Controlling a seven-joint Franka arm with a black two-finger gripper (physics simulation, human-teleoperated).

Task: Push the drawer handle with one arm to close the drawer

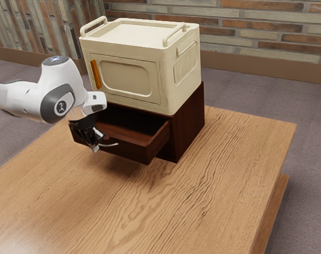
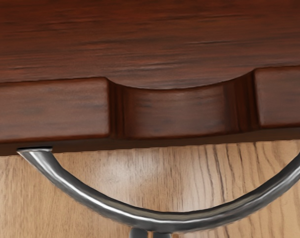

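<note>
Against the drawer's (image 1: 133,151) handle (image 2: 184,222), seemingly, rests the gripper (image 1: 95,146).

The cabinet (image 1: 189,124) stands on the table (image 1: 150,211). The storage box (image 1: 176,98) rests on the cabinet. The drawer (image 1: 139,152) projects from the cabinet below the box. The handle (image 2: 105,206) mounts on the drawer's front.

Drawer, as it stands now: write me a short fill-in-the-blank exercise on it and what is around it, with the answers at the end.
1. The drawer in the dark wooden cabinet stands ____, not closed.
2. The end effector is at the drawer's ____, the curved metal part on its front.
3. The cream box sits on ____ of the cabinet.

Missing words: open; handle; top
</note>
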